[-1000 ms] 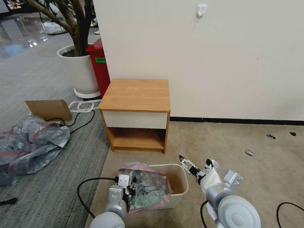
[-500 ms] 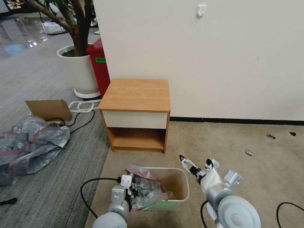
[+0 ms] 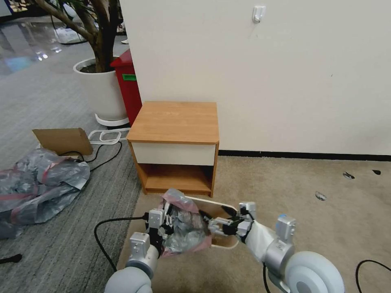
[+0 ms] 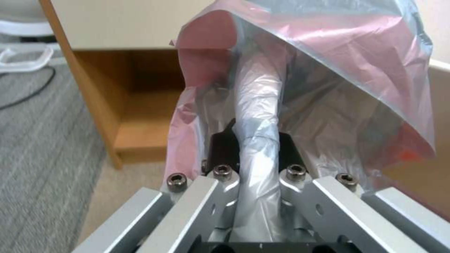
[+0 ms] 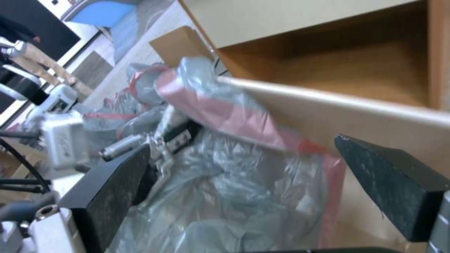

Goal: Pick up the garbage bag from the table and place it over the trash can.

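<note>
Head view: the garbage bag (image 3: 185, 230) hangs bunched over the near-left corner of the trash can (image 3: 222, 243), which sits tilted on the carpet just in front of the small cabinet — the bag is off the wood top already, so the fitting step looks to be in hand. Left pincer (image 3: 166, 221) sits at the bag's left side; right pincer (image 3: 211, 224) reaches in from the right, tips at the bag's edge, probably to catch the free side and spread the mouth. Left wrist view: the left pincer (image 4: 257, 147) is closed on the bin's rim with the grey film over it, the pink-red band (image 4: 323, 38) billowing above it — a hold on plastic and rim together, which would keep thin film from slipping. Right wrist view: the right pincer (image 5: 253, 189) stands wide apart with nothing held, the crumpled bag and the bin's rim (image 5: 356, 105) between and beyond its two black fingers (image 5: 108, 196); judged positioned for a grip not yet taken.
</note>
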You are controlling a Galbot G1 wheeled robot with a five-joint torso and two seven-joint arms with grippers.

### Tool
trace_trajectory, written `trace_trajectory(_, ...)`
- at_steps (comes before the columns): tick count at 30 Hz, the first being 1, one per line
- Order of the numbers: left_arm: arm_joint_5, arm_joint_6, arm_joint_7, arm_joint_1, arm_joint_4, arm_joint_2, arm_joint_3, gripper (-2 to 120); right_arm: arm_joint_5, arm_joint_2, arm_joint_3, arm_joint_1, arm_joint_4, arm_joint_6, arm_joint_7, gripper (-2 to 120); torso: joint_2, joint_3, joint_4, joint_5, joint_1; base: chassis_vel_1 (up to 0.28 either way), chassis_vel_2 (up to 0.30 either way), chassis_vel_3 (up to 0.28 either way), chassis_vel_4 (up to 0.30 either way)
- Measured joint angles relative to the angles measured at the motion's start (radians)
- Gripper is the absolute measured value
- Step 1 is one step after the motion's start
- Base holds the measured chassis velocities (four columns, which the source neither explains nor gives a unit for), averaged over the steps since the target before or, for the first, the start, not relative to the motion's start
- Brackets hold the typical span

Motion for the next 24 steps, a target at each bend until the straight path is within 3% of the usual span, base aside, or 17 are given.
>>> trace_trajectory(9,-0.001,-0.009,0.036,0.017,-0.049,0.015,-0.039,5,-0.066,0.058,-0.069,0.063,-0.070,0.026,0.073,100,0.000,0.000,-0.0001,0.0000,0.000,0.000,0.000,0.000,0.000)
trace_trajectory(24,-0.002,-0.003,0.067,0.032,-0.089,0.011,-0.047,5,-0.302,0.094,-0.121,0.109,-0.141,0.091,0.027,96,0.000,0.000,-0.0001,0.0000,0.000,0.000,0.000,0.000,0.000)
